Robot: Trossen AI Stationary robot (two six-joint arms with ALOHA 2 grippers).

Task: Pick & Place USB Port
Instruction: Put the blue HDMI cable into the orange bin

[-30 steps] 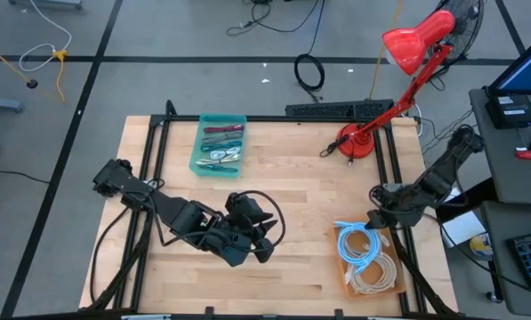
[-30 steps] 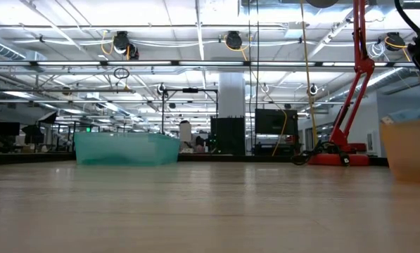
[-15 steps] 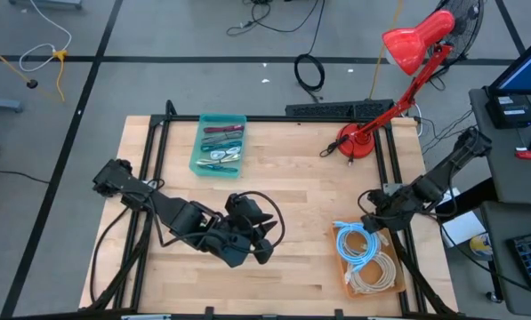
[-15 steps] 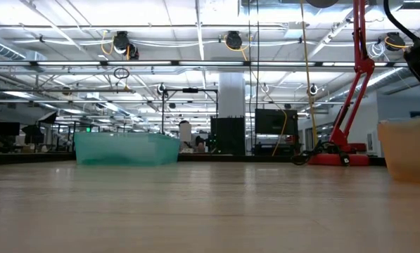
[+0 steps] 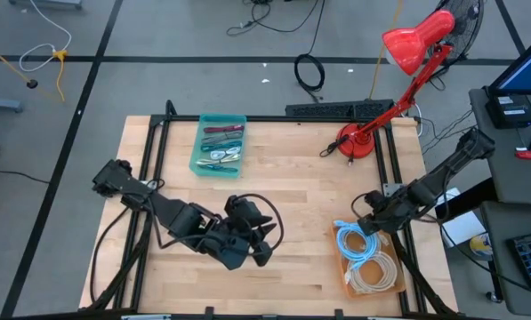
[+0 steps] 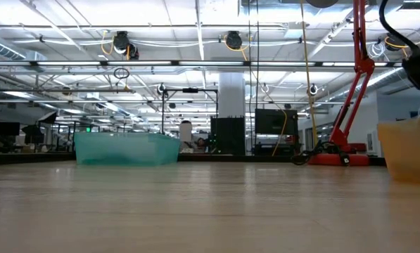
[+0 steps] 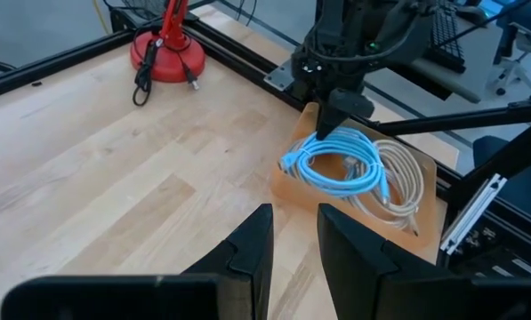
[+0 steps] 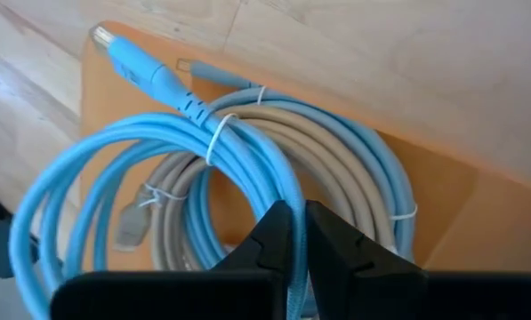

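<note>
The right tool (image 5: 369, 217), fingers nearly together, hovered just above the blue cable (image 5: 358, 245); the reach was underway, and next it must open, then descend.

red desk lamp (image 5: 398, 67) at the far edge (teal bin (image 5: 218, 144) nearby).

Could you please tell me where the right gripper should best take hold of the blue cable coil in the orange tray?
Probably from above, at the white-tied bundle of the blue cable coil: it lies flat in the orange tray atop the grey cable coil, strands gathered there. The right gripper hangs over it, fingers nearly together.
</note>
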